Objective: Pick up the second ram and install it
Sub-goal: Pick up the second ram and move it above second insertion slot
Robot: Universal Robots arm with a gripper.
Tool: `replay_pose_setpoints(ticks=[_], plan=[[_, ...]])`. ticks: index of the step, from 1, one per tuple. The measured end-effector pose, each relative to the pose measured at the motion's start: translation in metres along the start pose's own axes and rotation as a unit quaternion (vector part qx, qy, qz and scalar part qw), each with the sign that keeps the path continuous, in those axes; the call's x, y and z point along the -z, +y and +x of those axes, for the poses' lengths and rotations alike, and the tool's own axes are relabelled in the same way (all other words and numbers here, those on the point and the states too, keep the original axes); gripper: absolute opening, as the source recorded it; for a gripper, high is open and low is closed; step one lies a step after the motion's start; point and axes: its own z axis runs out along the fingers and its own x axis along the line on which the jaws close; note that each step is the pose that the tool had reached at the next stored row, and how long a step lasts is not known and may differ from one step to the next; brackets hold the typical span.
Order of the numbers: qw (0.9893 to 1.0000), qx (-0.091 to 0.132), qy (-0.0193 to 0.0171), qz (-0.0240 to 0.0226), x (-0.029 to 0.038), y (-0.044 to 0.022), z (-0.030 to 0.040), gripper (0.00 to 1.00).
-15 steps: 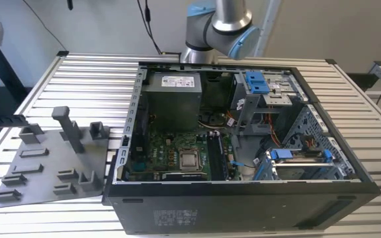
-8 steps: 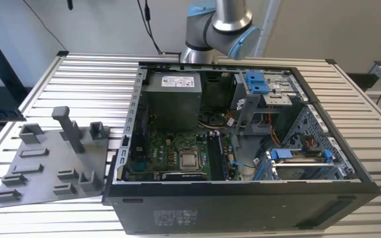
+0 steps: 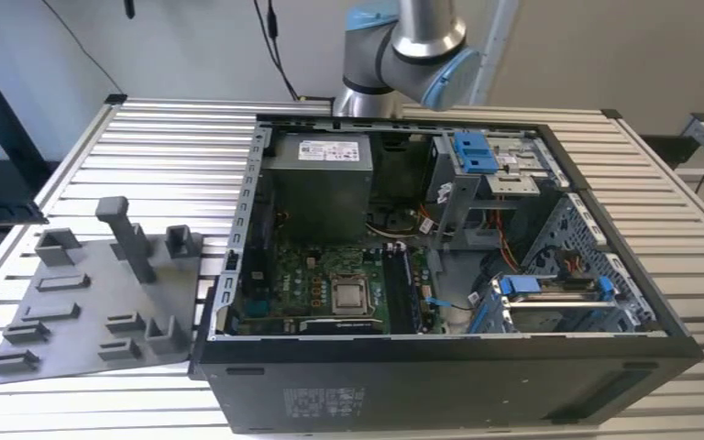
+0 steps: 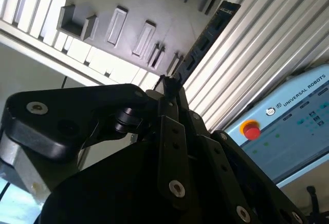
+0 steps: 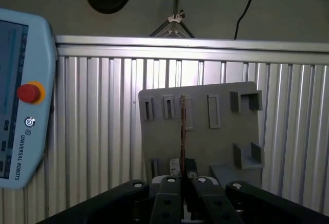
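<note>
Fingers (image 5: 167, 198) clamp thin, flat, dark ram (image 4: 205, 43).

The exterior view looks down on case (image 3: 450, 266) and tray (image 3: 89, 312) from above; both wrist views look close past the gripper (image 5: 181, 176) at that tray.

In both wrist views the held end of the second ram (image 5: 182, 131) (image 4: 205, 36) is hidden between the fingers of the gripper (image 5: 182, 179) (image 4: 169, 88) clamping it, and its label cannot be made out. The arm (image 3: 403, 46) is cut off at the exterior view's top edge, and the teach pendant (image 5: 20, 95) is cut by the frame's edge in the first wrist view.
</note>
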Motion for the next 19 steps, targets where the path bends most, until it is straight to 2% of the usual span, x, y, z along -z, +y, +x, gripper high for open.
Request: replay_pose_setpoints(ticks=[5,6,9,19], plan=[[1.0,0.0,0.0,0.0,0.0002,0.0,0.0,0.15],[1.0,0.0,0.0001,-0.0002,0.0014,0.0001,0.0,0.15],[1.0,0.0,0.0,0.0,0.0105,-0.0001,-0.0001,0.15],[1.0,0.0,0.0,0.0,0.0105,-0.0001,0.0,0.15]])
